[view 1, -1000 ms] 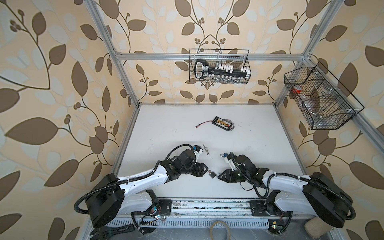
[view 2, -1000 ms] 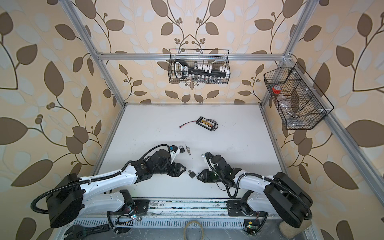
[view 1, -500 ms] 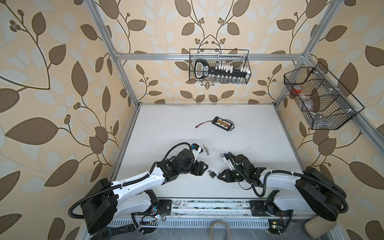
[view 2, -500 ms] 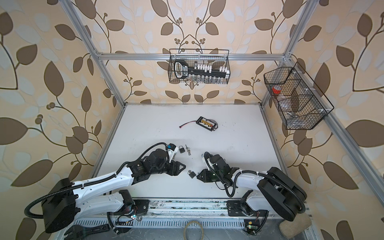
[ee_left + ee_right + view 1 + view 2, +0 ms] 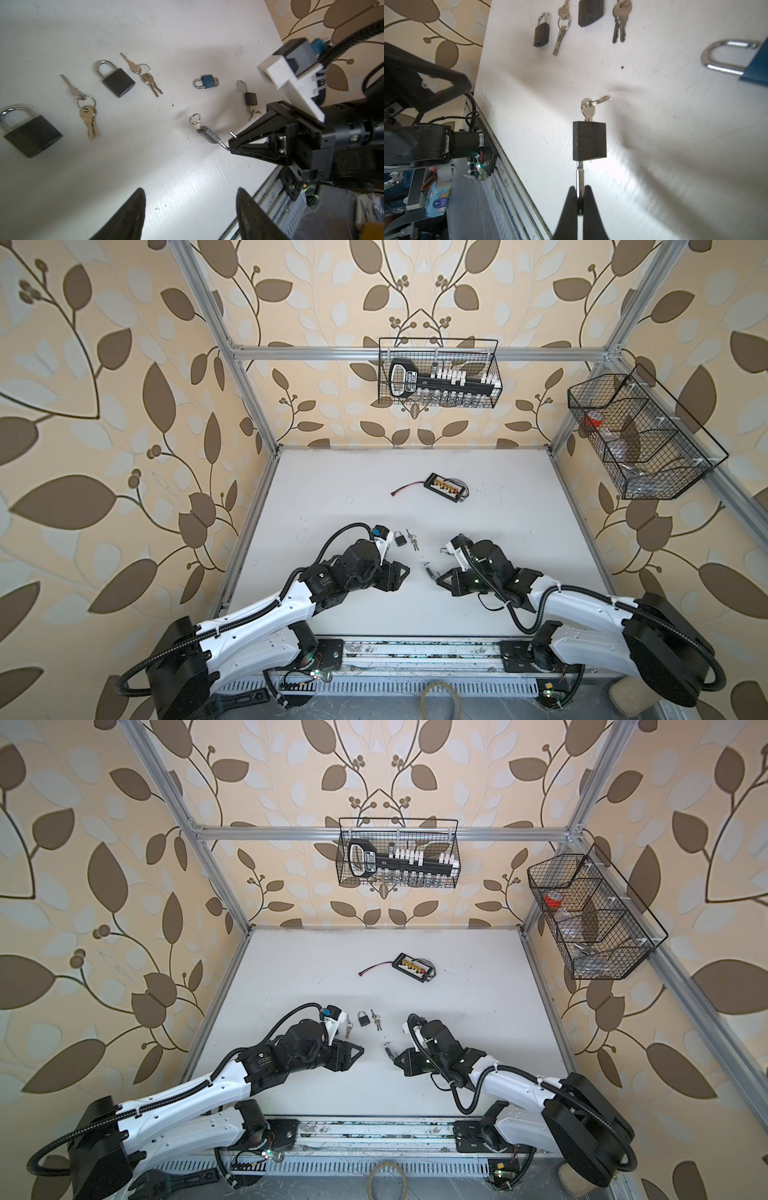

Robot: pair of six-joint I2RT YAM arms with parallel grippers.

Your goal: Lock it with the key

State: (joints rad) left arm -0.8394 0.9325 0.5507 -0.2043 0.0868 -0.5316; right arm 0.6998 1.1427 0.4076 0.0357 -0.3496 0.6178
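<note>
A small black padlock [image 5: 589, 141] is held up off the white table with a silver key [image 5: 587, 110] and its ring stuck in its keyhole. Its shackle [image 5: 579, 178] stands pulled out, and my right gripper [image 5: 579, 188] is shut on the shackle's far end. In both top views this padlock [image 5: 428, 570] sits between the two grippers near the table's front. My left gripper [image 5: 190, 190] is open and empty, a short way from the padlock [image 5: 207, 135] and pointing at it. In a top view my left gripper [image 5: 360, 1050] faces my right gripper [image 5: 395, 1058].
Other padlocks lie behind: a large black one [image 5: 31, 135], a medium black one [image 5: 116, 79], a blue one [image 5: 205, 81] and a small open black one [image 5: 250, 97], with loose key sets [image 5: 88, 116] among them. A connector board [image 5: 444, 488] lies farther back. Wire baskets [image 5: 438, 377] hang on the walls.
My right gripper has closed onto the padlock's shackle. My left gripper has opened a little wider and stayed in about the same place.
</note>
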